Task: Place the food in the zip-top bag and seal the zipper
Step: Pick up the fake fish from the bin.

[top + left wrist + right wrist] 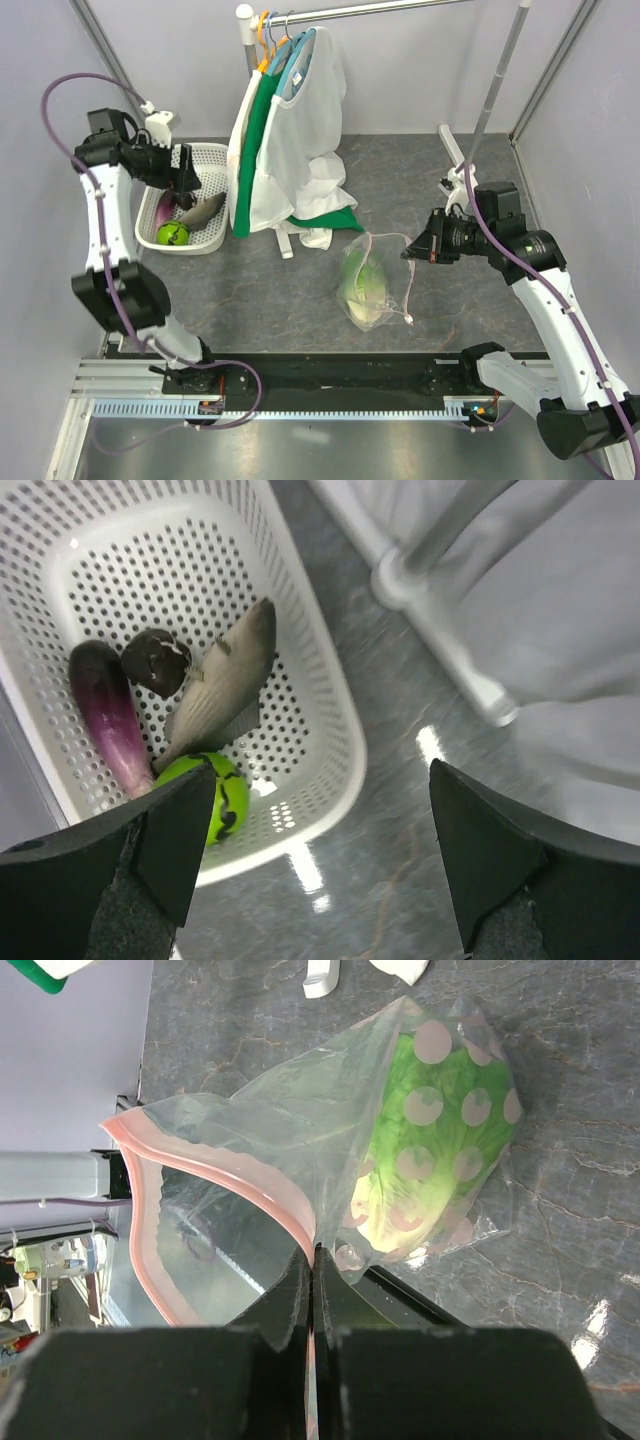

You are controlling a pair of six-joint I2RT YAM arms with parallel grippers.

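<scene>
In the top view my left gripper [186, 176] hangs open over a white basket [205, 248]. Its wrist view shows the gripper [320, 815] empty above the basket rim [345, 745]. Inside lie a purple eggplant [105, 715], a grey fish, a small green round fruit [228, 798] and a dark round piece [155, 660]. The clear zip-top bag [378, 285] lies at mid-table with the leafy lettuce [430, 1150] inside. My right gripper [313, 1260] is shut on the bag's mouth edge, holding the pink zipper [140, 1230] open in a loop.
A clothes rack with a white mesh garment [295, 130] and a green one [330, 215] stands between the basket and the bag. A slanted metal pole [492, 95] rises behind the right arm. Grey walls close in both sides.
</scene>
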